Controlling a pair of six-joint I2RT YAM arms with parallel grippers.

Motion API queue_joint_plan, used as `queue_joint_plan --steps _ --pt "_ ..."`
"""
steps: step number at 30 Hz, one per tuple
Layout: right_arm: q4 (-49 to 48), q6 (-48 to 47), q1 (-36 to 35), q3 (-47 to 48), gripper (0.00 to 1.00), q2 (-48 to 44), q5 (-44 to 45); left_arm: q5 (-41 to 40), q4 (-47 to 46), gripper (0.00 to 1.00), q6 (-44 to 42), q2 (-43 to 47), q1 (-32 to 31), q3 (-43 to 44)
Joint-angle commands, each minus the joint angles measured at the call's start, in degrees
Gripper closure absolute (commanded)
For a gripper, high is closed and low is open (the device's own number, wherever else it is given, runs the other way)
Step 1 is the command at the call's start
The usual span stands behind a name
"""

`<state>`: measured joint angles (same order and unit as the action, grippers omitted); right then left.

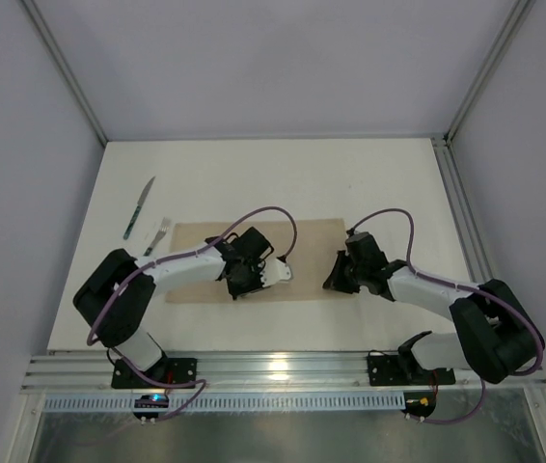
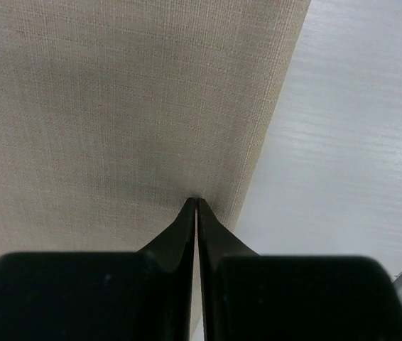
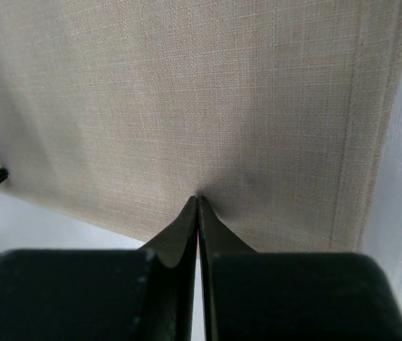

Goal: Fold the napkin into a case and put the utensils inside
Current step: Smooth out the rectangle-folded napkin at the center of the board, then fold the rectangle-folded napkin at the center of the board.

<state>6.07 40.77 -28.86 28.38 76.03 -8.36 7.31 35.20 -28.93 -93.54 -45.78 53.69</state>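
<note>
The napkin (image 1: 302,246) lies flat on the white table as a wide beige rectangle. It fills most of the left wrist view (image 2: 116,106) and the right wrist view (image 3: 187,92). My left gripper (image 1: 236,290) (image 2: 197,201) is shut, its tips touching the flat cloth near the napkin's near edge. My right gripper (image 1: 332,283) (image 3: 199,199) is shut the same way near the napkin's near right corner, beside the hem. The knife (image 1: 139,208) and the fork (image 1: 156,236), both with teal handles, lie on the table just off the napkin's far left corner.
An aluminium rail (image 1: 273,371) carries both arm bases along the near edge. A metal frame rail (image 1: 461,212) runs along the table's right side. Grey walls enclose the left, the back and the right.
</note>
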Motion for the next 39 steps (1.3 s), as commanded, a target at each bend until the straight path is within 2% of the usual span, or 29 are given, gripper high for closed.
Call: queue_joint_plan --steps 1,9,15,17,26,29,30,31,33,34,36,37,39 --pt "-0.27 1.06 1.61 -3.68 0.96 -2.01 2.73 -2.74 4.09 0.98 -0.87 1.68 0.34 -4.11" --pt "2.46 -0.17 6.00 -7.28 0.96 -7.82 3.61 -4.06 7.07 0.98 -2.97 9.32 8.06 -10.97" --pt "3.69 -1.57 7.94 -7.99 0.96 -10.02 3.44 -5.29 8.22 0.99 -7.45 11.97 20.01 -14.75" --pt "4.57 -2.36 8.82 -7.99 0.96 -10.64 3.53 -5.03 9.09 0.98 -9.12 12.94 24.31 -15.02" --pt "6.41 -4.39 9.88 -6.85 0.96 -11.43 3.09 -1.26 11.99 0.92 -11.68 18.12 33.29 -13.27" --pt "11.32 -7.10 9.88 -3.17 0.95 -12.83 4.31 1.29 12.96 0.91 -11.42 18.83 37.42 -11.51" --pt "14.73 -7.81 9.79 -0.46 0.93 -13.45 5.62 3.30 13.83 0.90 -11.07 19.09 39.52 -10.90" --pt "16.59 -9.12 9.79 0.87 0.83 -14.23 6.42 4.54 14.28 0.88 -10.11 19.35 40.58 -9.50" --pt "21.07 -10.10 9.79 4.48 0.70 -16.69 8.09 7.35 15.24 0.84 -8.78 19.97 42.78 -8.00" --pt "22.14 -10.36 9.79 5.27 0.58 -17.57 8.10 7.89 15.51 0.82 -7.39 20.06 44.71 -6.94" --pt "23.37 -10.28 9.79 5.72 0.51 -19.51 8.10 8.77 15.60 0.78 -6.06 19.97 45.95 -6.15" --pt "23.64 -10.02 9.79 5.55 0.45 -19.78 7.66 8.77 15.51 0.77 -5.44 19.80 48.48 -5.97" --pt "23.21 -8.87 9.79 3.71 0.41 -19.52 6.08 8.16 14.73 0.76 -4.39 19.18 50.17 -6.23"
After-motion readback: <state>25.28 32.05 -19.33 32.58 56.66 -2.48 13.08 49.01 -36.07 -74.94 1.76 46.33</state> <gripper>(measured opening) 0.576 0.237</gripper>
